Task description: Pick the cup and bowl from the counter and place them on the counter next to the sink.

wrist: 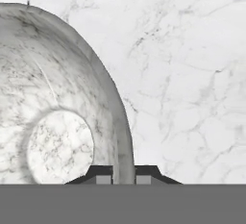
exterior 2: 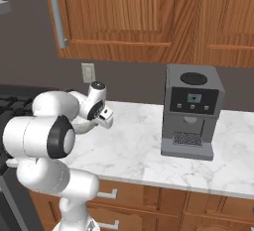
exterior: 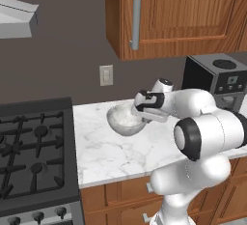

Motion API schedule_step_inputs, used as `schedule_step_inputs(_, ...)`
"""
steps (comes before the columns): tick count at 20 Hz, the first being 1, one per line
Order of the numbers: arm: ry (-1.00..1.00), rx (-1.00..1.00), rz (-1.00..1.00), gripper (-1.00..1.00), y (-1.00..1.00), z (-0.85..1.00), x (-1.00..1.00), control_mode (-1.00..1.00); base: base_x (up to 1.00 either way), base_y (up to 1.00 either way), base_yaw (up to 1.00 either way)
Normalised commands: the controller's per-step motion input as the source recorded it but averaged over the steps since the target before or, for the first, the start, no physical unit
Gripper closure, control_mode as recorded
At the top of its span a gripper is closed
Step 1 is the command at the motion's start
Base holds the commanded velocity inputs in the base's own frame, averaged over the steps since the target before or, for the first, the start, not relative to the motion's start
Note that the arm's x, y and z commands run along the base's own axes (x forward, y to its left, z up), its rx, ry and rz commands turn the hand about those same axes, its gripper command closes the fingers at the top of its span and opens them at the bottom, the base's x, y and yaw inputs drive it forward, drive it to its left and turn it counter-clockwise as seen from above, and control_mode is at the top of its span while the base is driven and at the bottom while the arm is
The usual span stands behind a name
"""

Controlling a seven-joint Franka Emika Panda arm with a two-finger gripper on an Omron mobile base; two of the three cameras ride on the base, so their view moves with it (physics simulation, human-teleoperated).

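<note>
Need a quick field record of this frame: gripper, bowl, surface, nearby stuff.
gripper: shut on the bowl's rim, one finger inside, one outside
bowl: pale grey, speckled inside, upright, empty
counter: white marble; whether the bowl rests on it or is lifted cannot be told
stovetop: black gas, left of the bowl
coffee machine: on the counter, right of the arm, apart from the bowl

The glossy pale grey speckled bowl (wrist: 57,98) is cut off by the left edge of the hand view; in the left base view its right rim is covered by the pincer (exterior: 143,114). The black gas stovetop (exterior: 34,156) runs off the left and bottom edges. In the right base view, the pincer's fingertips are too small to tell apart.
</note>
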Motion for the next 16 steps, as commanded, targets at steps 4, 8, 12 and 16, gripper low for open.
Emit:
schedule_step_inputs(4,-0.02,0.1,0.0,1.0,-0.06,0.44,-0.81,-1.0,0.0,0.0,0.0)
schedule_step_inputs(8,-0.02,0.1,0.03,1.0,-0.04,0.63,-0.65,-1.0,0.0,0.0,0.0)
schedule_step_inputs(12,-0.02,0.06,0.02,1.0,-0.14,0.59,-0.53,-1.0,0.0,0.0,0.0)
schedule_step_inputs(16,0.02,-0.02,0.05,1.0,-0.16,0.46,-0.44,-1.0,0.0,0.0,0.0)
